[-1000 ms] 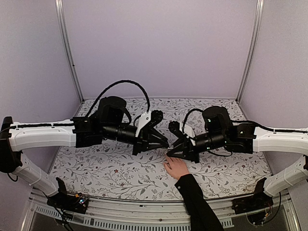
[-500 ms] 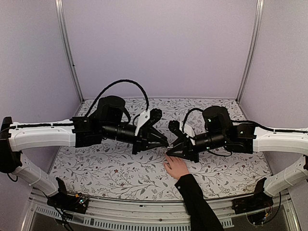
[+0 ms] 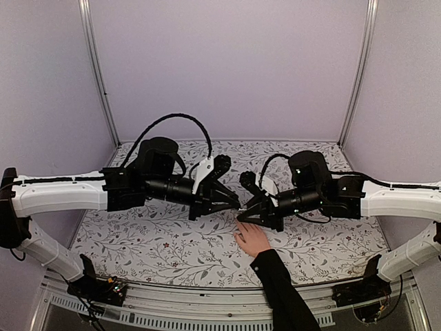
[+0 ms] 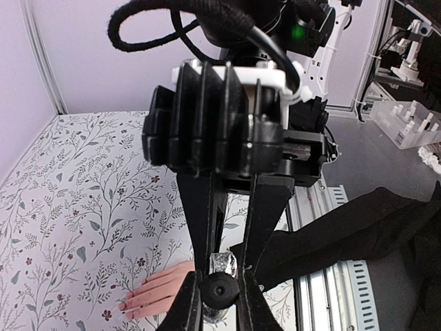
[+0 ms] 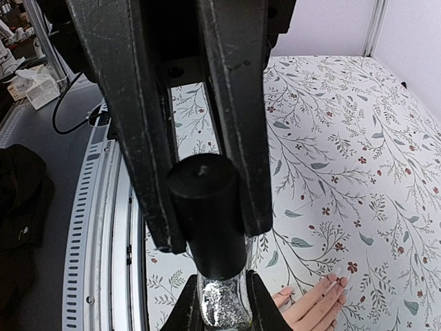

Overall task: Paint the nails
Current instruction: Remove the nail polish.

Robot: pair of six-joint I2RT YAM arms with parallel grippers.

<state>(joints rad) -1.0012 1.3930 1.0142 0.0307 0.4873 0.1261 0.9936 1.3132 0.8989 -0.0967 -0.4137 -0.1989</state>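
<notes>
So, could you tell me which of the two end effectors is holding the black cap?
The left end effector: it clamps the black cap, whereas the right end effector grips the glittery bottle instead.

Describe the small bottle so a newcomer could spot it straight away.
Over the floral table cover, the two grippers meet tip to tip above a person's hand. Between them sits the small bottle: the right gripper shut on its glittery silver body, the left gripper on its black cap. Nothing else there glitters.
</notes>
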